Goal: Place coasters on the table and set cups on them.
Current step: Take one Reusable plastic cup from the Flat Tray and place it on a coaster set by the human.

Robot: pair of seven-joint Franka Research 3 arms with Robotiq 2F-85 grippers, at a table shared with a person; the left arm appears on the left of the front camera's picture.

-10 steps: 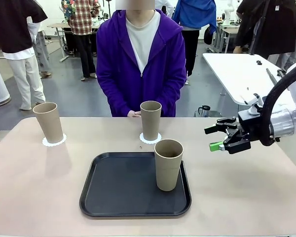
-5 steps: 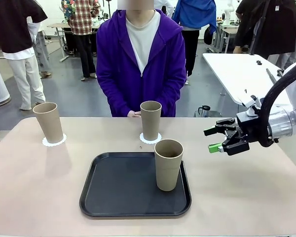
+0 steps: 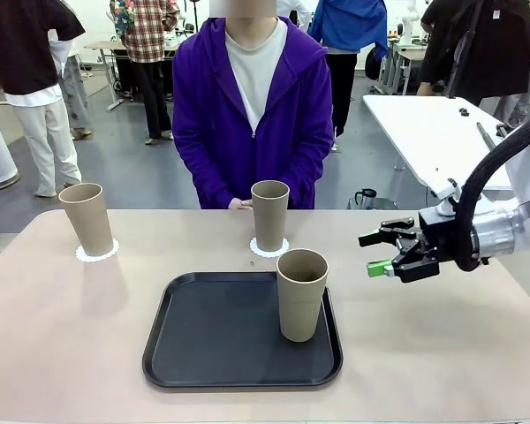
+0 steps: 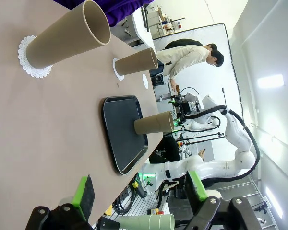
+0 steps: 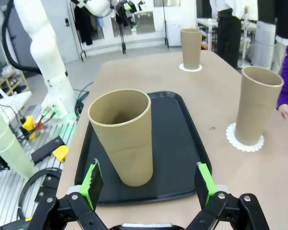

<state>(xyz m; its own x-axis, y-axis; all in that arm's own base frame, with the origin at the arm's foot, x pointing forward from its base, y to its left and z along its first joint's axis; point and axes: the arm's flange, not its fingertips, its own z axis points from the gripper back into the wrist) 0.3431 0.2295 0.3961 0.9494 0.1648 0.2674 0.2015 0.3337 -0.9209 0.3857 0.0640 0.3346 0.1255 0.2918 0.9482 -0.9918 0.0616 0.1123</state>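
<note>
Right pincer (image 3: 377, 253) gapes toward upright, mouth-up tray cup (image 3: 301, 294).

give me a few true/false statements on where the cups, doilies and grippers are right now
1. One cup stands on the black tray. True.
2. All three cups sit on doilies. False: only the far left cup and the middle cup stand on doilies; the tray cup has none under it.
3. The right gripper is open and holds nothing. True.
4. The right gripper is clamped on the tray cup. False: it is off to that cup's right, not touching it.
5. The left gripper is shut. False: its green-padded fingers stand apart.
</note>
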